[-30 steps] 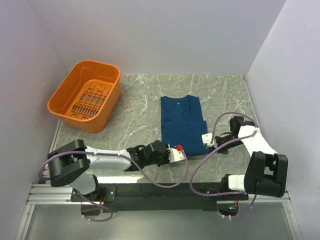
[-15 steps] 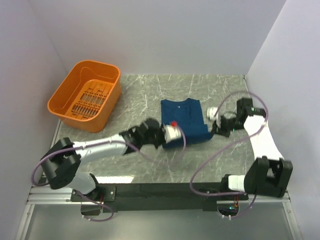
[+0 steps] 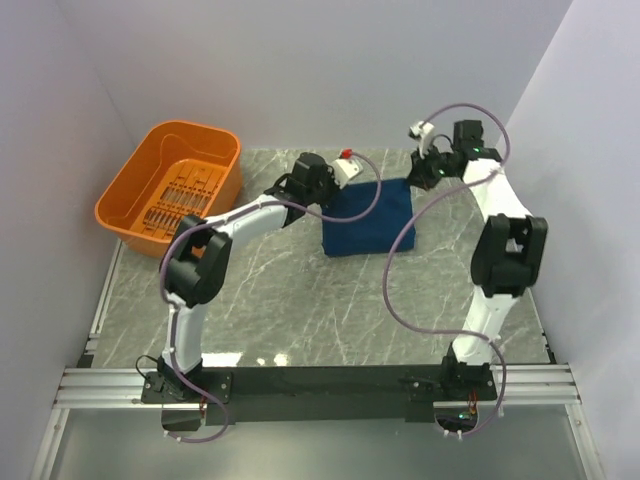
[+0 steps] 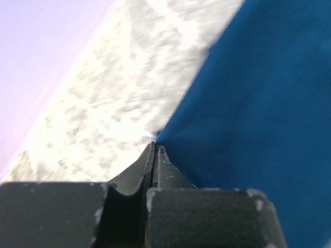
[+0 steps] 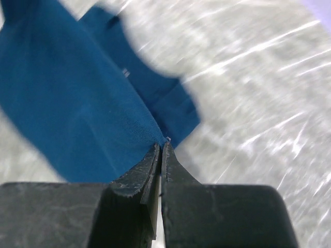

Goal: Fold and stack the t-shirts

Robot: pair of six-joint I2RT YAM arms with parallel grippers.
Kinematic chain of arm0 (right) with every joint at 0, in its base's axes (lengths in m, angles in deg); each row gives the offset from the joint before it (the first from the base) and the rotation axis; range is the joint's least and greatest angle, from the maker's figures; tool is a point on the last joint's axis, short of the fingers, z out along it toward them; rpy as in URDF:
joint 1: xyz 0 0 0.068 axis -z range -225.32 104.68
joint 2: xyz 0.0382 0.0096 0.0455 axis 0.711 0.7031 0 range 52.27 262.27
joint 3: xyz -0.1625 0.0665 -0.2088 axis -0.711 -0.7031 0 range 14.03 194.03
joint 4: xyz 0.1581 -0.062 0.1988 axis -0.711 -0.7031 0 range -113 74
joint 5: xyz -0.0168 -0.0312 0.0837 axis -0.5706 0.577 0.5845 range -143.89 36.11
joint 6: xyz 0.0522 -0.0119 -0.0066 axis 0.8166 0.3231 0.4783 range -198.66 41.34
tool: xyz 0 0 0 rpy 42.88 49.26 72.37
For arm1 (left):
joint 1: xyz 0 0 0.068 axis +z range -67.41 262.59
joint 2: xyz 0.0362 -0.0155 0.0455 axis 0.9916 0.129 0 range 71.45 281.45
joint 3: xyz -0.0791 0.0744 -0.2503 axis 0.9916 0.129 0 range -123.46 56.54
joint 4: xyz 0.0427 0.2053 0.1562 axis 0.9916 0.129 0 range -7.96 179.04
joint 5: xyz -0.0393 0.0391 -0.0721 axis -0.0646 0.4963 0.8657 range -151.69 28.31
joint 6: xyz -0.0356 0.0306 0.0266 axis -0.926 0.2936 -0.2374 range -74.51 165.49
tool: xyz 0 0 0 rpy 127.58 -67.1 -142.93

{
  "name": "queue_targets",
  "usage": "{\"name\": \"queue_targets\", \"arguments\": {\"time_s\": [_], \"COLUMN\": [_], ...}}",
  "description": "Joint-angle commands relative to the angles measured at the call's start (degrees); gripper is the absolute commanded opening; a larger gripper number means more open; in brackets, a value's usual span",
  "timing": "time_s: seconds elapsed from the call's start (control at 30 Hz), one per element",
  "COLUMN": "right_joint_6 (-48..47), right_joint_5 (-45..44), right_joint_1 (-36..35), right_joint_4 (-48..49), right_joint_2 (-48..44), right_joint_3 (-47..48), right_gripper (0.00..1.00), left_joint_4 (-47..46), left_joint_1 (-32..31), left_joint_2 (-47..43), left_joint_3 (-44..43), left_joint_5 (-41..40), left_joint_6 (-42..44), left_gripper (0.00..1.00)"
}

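Navy-blue cotton fills both of my wrist views: the t-shirt (image 3: 368,220) is still being folded, its held edge up in the air between the grippers, at the far middle of the grey marbled table (image 3: 280,300), well apart from the orange basket (image 3: 190,127) at the far left. From overhead the cloth looks close to square, a little longer across the table than front to back. Its folded edge faces the arm bases and its far edge points at the back wall. The left gripper (image 3: 343,183) has its fingers clenched on the far left corner; in its wrist view the tips (image 4: 155,150) meet with cloth (image 4: 258,103) pinched between them. The right gripper (image 3: 415,180) is clamped the same way on the far right corner, its tips (image 5: 160,147) biting the fabric (image 5: 77,103). I cannot see the chest print anywhere.
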Motion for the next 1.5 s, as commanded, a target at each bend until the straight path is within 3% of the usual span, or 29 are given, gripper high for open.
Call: {"name": "queue_targets", "arguments": {"time_s": [0.0, 0.1, 0.27, 0.63, 0.97, 1.0, 1.07, 1.1, 1.13, 1.17, 1.2, 1.27, 1.33, 1.4, 1.47], "right_joint_6": [14.8, 18.9, 22.6, 22.9, 24.0, 24.0, 24.1, 24.3, 24.9, 25.2, 25.6, 26.7, 27.4, 28.8, 28.9], "right_joint_5": [-7.0, -15.0, -24.8, -28.5, -30.9, -30.9, -30.5, -30.7, -31.0, -31.2, -31.2, -31.0, -31.2, -30.2, -18.9], "right_joint_1": [-2.8, -5.8, -8.7, -8.5, -8.5, -8.5, -8.5, -8.5, -8.5, -8.5, -8.3, -7.6, -7.3, -6.3, -5.4], "right_joint_4": [12.6, 16.9, 18.0, 21.3, 20.7, 20.9, 20.4, 19.8, 18.7, 18.2, 18.4, 20.8, 22.8, 21.2, 17.5], "right_joint_2": [5.6, 11.4, 18.9, 16.8, 17.7, 17.7, 18.1, 18.4, 18.6, 18.4, 17.6, 14.1, 11.4, 8.3, 7.1], "right_joint_3": [6.9, 11.1, 17.7, 12.0, 12.8, 12.6, 13.3, 13.9, 15.2, 15.5, 15.4, 12.3, 8.8, 7.0, 6.9], "right_gripper": [0.00, 0.00, 0.00, 0.00, 0.00, 0.00, 0.00, 0.15, 0.27, 0.37, 0.52, 0.64, 0.73, 0.73, 0.68], "left_joint_4": [-5.9, -9.2, -4.6, -5.9, -5.0, -5.1, -5.5, -5.8, -5.7, -5.4, -4.5, -3.4, -1.1, 0.8, 3.6], "left_joint_1": [2.7, 4.0, 4.9, 5.8, 6.2, 6.3, 6.2, 6.3, 6.3, 6.3, 6.3, 6.4, 6.6, 7.1, 7.3], "left_joint_2": [3.9, 8.5, 17.8, 21.6, 23.0, 23.0, 22.8, 22.6, 22.2, 21.1, 20.2, 16.6, 13.8, 9.0, 4.1], "left_joint_3": [-4.1, -6.9, -16.1, -20.2, -22.6, -22.8, -22.9, -22.9, -23.2, -24.0, -24.4, -25.3, -25.7, -23.7, -18.8], "left_joint_5": [-6.8, -7.1, -5.3, -2.0, -2.8, -2.9, -4.1, -4.6, -4.7, -7.1, -7.8, -10.0, -11.6, -9.6, -3.9], "left_joint_6": [-1.0, -1.3, -0.2, 0.9, -0.1, -0.2, -1.0, -1.6, -2.7, -3.1, -3.7, -6.1, -11.2, -17.2, -21.8], "left_gripper": [0.01, 0.01, 0.01, 0.00, 0.04, 0.06, 0.25, 0.37, 0.55, 0.62, 0.67, 0.85, 0.89, 0.89, 0.89]}}
